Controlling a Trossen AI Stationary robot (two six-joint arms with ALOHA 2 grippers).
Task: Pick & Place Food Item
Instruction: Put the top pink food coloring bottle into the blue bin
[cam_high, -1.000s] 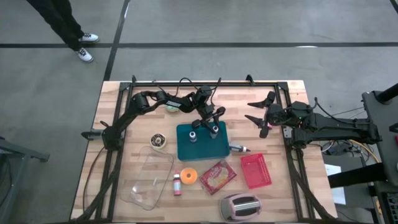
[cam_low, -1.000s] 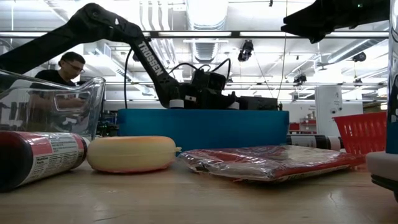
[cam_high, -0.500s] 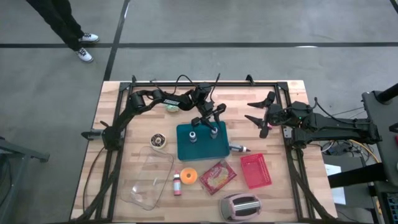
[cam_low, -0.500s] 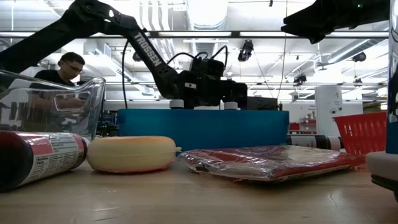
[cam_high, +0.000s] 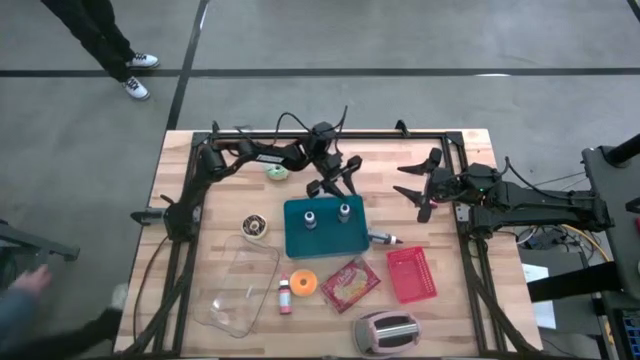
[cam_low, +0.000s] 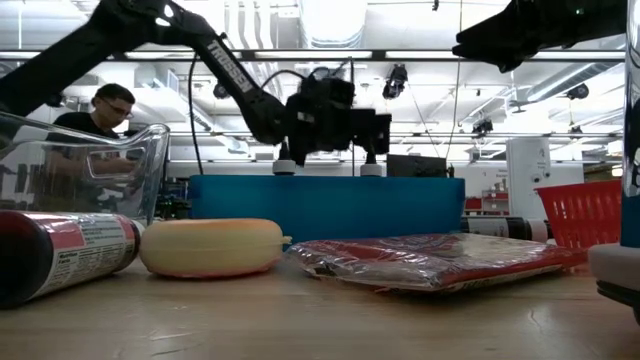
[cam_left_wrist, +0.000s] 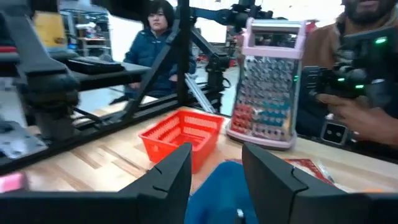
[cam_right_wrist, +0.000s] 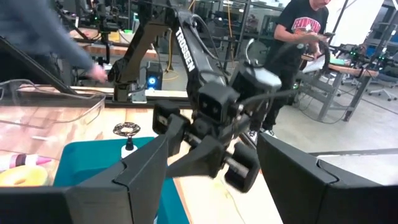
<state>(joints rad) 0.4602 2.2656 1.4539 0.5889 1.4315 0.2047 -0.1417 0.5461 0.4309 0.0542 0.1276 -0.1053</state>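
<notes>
A teal tray (cam_high: 325, 232) lies mid-table with two small white-capped bottles (cam_high: 309, 217) (cam_high: 344, 210) standing on it. My left gripper (cam_high: 335, 180) hangs open and empty above the tray's far edge; it also shows in the low view (cam_low: 335, 145) above the bottles (cam_low: 283, 167). In the left wrist view the tray (cam_left_wrist: 217, 183) lies between my fingers. A yellow-orange ring-shaped food piece (cam_high: 304, 283) and a red wrapped packet (cam_high: 349, 283) lie near the front. My right gripper (cam_high: 408, 178) is open and empty at the far right.
A clear container (cam_high: 238, 285), a pink bottle (cam_high: 285, 296), a chocolate-striped donut (cam_high: 256, 227), a red basket (cam_high: 411, 274), a box grater (cam_high: 387, 333) and a small tube (cam_high: 385, 238) lie around the tray. A round green-white thing (cam_high: 276, 172) lies at the far left. People stand beyond the table.
My left gripper has risen from just above the two bottles on the teal tray and drawn back toward the table's far edge. The bottles stand where they were.
</notes>
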